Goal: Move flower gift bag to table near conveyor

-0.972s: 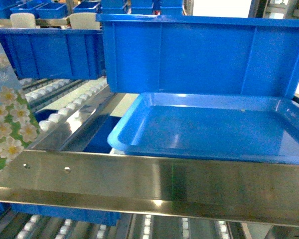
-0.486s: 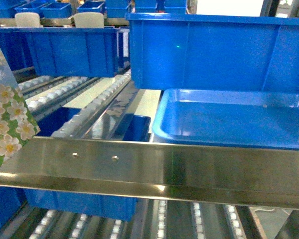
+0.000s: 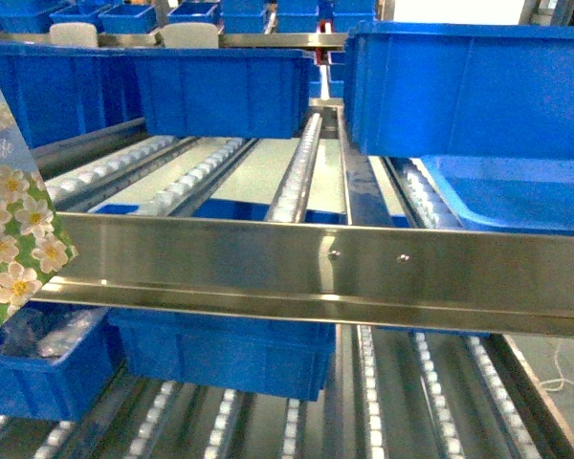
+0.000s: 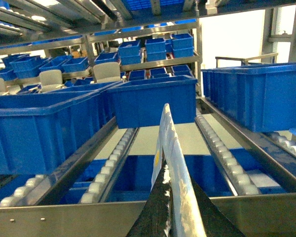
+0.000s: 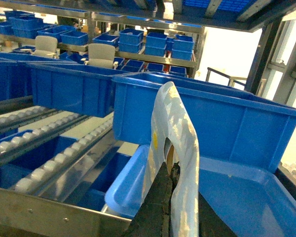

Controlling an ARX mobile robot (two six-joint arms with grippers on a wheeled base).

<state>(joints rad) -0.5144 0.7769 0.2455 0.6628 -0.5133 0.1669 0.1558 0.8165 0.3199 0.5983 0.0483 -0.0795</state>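
The flower gift bag (image 3: 14, 229), pale blue with white blossoms, shows only as a slice at the left edge of the head view. In the left wrist view the bag's thin edge (image 4: 166, 138) rises upright between the black fingers, with my left gripper (image 4: 173, 177) shut on it. My right gripper (image 5: 170, 168) is shut on a looped pale strip of the bag (image 5: 180, 123). The conveyor (image 3: 306, 277), a steel frame with sloping white roller tracks (image 3: 301, 177), fills the scene just ahead. The table is out of view.
Large blue bins (image 3: 220, 91) (image 3: 469, 86) sit on the roller tracks. A shiny blue tray (image 3: 517, 201) lies at the right, directly beyond my right gripper (image 5: 237, 197). More blue bins (image 3: 220, 354) stand on the lower level behind the steel crossbeam.
The head view has swung left: the blue tray and big bin slid from the middle to the right edge, exposing roller tracks. The bag stays at the left edge.
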